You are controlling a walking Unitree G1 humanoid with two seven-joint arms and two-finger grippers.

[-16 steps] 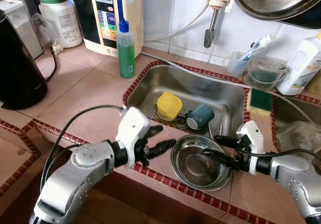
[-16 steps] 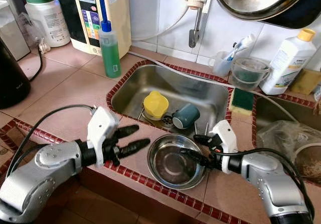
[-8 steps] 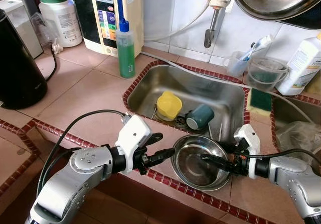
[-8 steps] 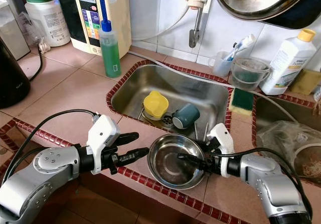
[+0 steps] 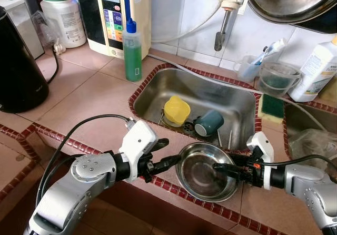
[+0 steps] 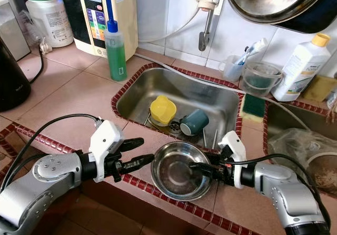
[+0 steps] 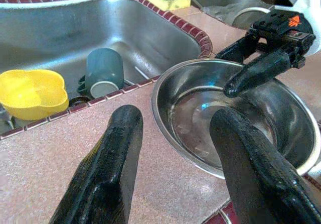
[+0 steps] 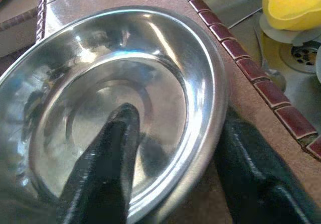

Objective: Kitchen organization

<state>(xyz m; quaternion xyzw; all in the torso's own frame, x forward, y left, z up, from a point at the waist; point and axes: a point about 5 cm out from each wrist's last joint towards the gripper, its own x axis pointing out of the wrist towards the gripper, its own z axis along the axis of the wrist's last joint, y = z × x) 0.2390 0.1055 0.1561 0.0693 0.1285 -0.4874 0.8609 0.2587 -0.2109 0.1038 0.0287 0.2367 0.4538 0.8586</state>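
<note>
The bowl [image 5: 204, 170], a steel one, is seen in the left eye view on the tiled counter [image 5: 89, 100] at the front edge of the sink [image 5: 239, 106]. Its right rim is straddled by the right gripper [image 5: 224, 164], one finger inside the bowl and the other outside; whether the rim is actually pinched cannot be told here. The left gripper [image 5: 167, 153] is held at the bowl's left rim with its fingers parted and nothing between them. A yellow cup [image 5: 176, 110] and a teal mug [image 5: 209, 123] are lying in the sink.

In the right eye view a green bottle [image 6: 116, 46] is shown standing to the left of the sink and a sponge [image 6: 253, 106] at its right corner.

In the left wrist view the two left fingers [image 7: 108, 171] are seen spread apart over the counter, one of them reaching over the bowl's near rim.

In the right wrist view the bowl's wall is framed by the right fingers [image 8: 103, 169], one resting inside against the steel, the other outside the rim; a narrow gap is left, so a firm grip cannot be confirmed.
</note>
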